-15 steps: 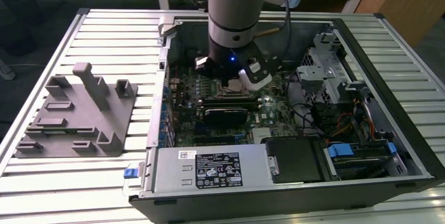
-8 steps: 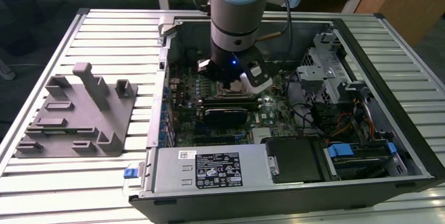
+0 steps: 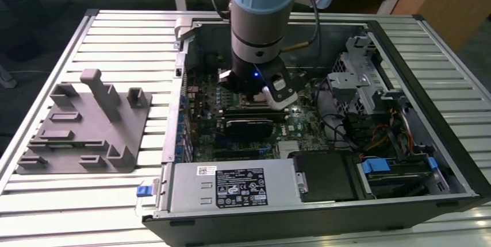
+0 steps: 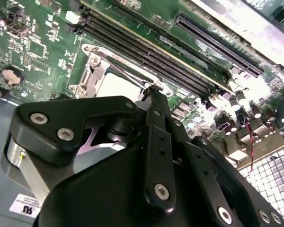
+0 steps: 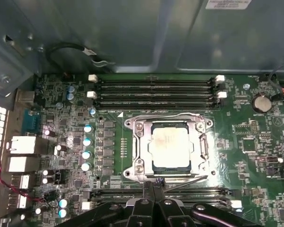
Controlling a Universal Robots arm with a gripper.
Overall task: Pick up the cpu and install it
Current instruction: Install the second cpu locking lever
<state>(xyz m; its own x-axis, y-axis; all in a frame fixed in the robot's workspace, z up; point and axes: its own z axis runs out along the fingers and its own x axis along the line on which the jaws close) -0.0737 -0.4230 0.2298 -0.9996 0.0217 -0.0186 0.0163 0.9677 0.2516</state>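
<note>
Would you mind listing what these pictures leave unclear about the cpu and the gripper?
- Exterior view: the arm covers the socket area, hiding the cpu.
- Second wrist view: the gripper body covers part of the cpu.
- First wrist view: the gripper is cut off by the picture's edge.
- Whether the cpu is fully seated in the socket frame cannot be judged.

slatted table (image 3: 115, 29); open computer case (image 3: 429, 184); grey fixture block (image 3: 84, 126)

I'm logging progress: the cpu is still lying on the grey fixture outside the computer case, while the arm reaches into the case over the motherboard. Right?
Not quite. The cpu sits inside the socket frame on the motherboard, as the first wrist view shows. The arm does reach into the case over the board.
</note>
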